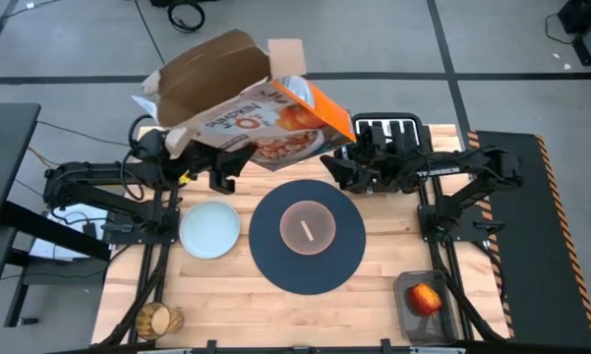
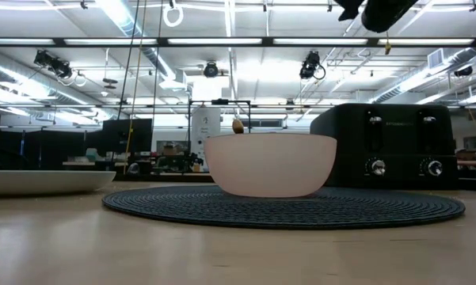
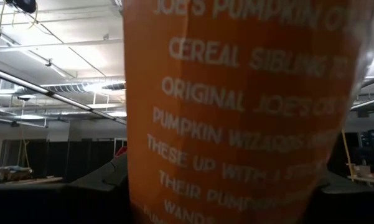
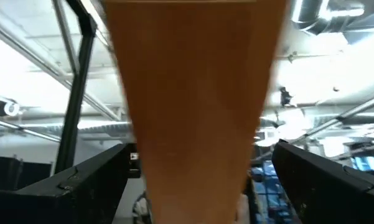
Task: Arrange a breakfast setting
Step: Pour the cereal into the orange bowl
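The orange cereal box (image 1: 265,113) is held high over the table's far side, tilted, with its open flaps (image 1: 211,69) toward the far left. My left gripper (image 1: 221,169) is shut on it and my right gripper (image 1: 336,165) is open. Below, the pinkish bowl (image 1: 308,228) stands on the round navy placemat (image 1: 275,256), with the gold spoon (image 2: 238,125) in it. The pale blue-grey plate (image 1: 209,229) rests on the table left of the placemat. The amber tumbler (image 1: 157,320) stands near left and the red apple (image 1: 423,298) near right. No bagel or cereal shows. My left gripper has the box's printed orange panel (image 3: 137,180) between its two fingers (image 3: 106,180), which come up from below at the box's near-left edge. The box is lifted clear of the table. My right gripper has the box's plain orange side (image 4: 149,174) between its two fingers (image 4: 81,177), at the box's near-right corner by its closed end (image 1: 339,123). It also comes from below.
The black toaster (image 1: 388,128) stands at the far right, under the right arm, and shows behind the bowl in the low view (image 2: 396,146). The apple lies in a dark tray (image 1: 413,324) at the near right corner.
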Motion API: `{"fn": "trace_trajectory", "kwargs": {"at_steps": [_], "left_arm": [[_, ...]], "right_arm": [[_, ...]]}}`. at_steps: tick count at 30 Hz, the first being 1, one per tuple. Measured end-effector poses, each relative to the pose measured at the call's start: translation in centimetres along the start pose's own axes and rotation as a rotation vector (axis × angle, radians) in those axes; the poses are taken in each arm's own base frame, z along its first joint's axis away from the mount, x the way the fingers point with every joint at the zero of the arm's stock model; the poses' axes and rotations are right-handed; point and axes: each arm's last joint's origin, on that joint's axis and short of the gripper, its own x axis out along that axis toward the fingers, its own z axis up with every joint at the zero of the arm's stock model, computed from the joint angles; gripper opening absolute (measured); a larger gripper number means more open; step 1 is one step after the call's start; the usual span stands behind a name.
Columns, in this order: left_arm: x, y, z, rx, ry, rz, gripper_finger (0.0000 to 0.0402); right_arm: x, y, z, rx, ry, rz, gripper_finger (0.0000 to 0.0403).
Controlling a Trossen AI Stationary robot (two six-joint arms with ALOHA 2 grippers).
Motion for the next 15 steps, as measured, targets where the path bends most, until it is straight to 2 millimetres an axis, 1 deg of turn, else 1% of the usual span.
{"fn": "trace_trajectory", "kwargs": {"at_steps": [4, 11, 14, 15], "left_arm": [[0.4, 0.4, -0.7, 0.005, -0.006, 0.015, 0.0251], [1.0, 0.6, -1.9, -0.027, -0.01, 0.022, 0.0251], [1.3, 0.6, -2.9, -0.058, 0.007, -0.007, 0.0251], [1.3, 0.6, -2.9, -0.062, -0.001, -0.008, 0.0251]], "right_arm": [[0.0, 0.0, -0.2, -0.003, -0.014, 0.031, 0.0399], [-0.1, -0.2, 0.4, -0.029, -0.074, 0.003, 0.04], [-0.2, -0.5, 0.2, -0.036, -0.051, -0.008, 0.0399], [-0.1, -0.5, 0.0, -0.032, -0.034, -0.012, 0.0399]]}}
